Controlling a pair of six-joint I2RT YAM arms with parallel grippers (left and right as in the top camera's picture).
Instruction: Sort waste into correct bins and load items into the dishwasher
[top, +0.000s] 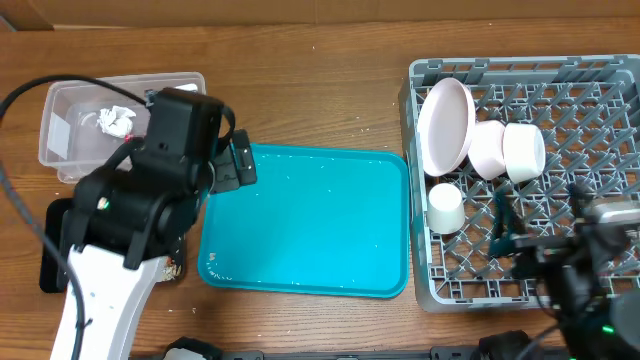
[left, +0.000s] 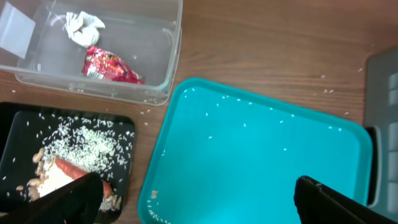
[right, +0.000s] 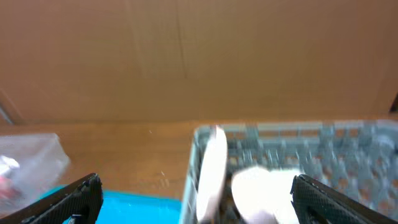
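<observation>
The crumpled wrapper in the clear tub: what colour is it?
The wrapper is red; the left wrist view shows it best.

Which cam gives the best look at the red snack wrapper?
Left wrist: the red snack wrapper lies unobstructed in the clear tub beside the white tissue. Overhead, the left arm covers it. Right wrist shows only a blurred corner of the tub at frame edge.

Left arm (top: 140, 200) extends from the near left, left gripper (left: 198, 183) jaws spread wide, nothing held. Right arm (top: 585, 270) is raised high at near right. Right gripper (right: 196, 182) likewise wide apart, nothing held.
</observation>
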